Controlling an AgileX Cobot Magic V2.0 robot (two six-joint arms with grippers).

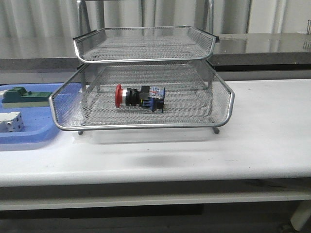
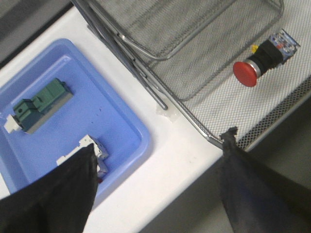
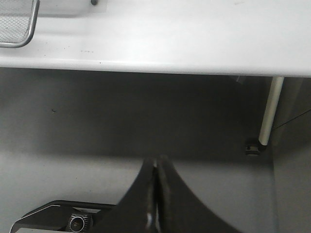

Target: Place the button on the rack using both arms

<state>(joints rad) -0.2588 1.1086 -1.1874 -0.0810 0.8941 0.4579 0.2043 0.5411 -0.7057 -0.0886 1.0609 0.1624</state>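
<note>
The button (image 1: 139,97) lies on its side on the bottom tier of the silver wire rack (image 1: 223,92), red head to the left, blue block to the right. The left wrist view shows the button (image 2: 262,56) on the mesh of the rack (image 2: 194,111). My left gripper (image 2: 160,145) is open and empty, hanging over the table's front edge between the blue tray and the rack's corner. My right gripper (image 3: 156,162) is shut with nothing in it, low in front of the table, below its edge. Neither gripper shows in the front view.
A flat blue tray (image 1: 29,136) sits left of the rack and holds a green block (image 1: 24,96) and a white block (image 1: 10,122). The tray (image 2: 141,141), green block (image 2: 41,104) and white block (image 2: 95,150) also appear in the left wrist view. A table leg (image 3: 268,111) stands on the right.
</note>
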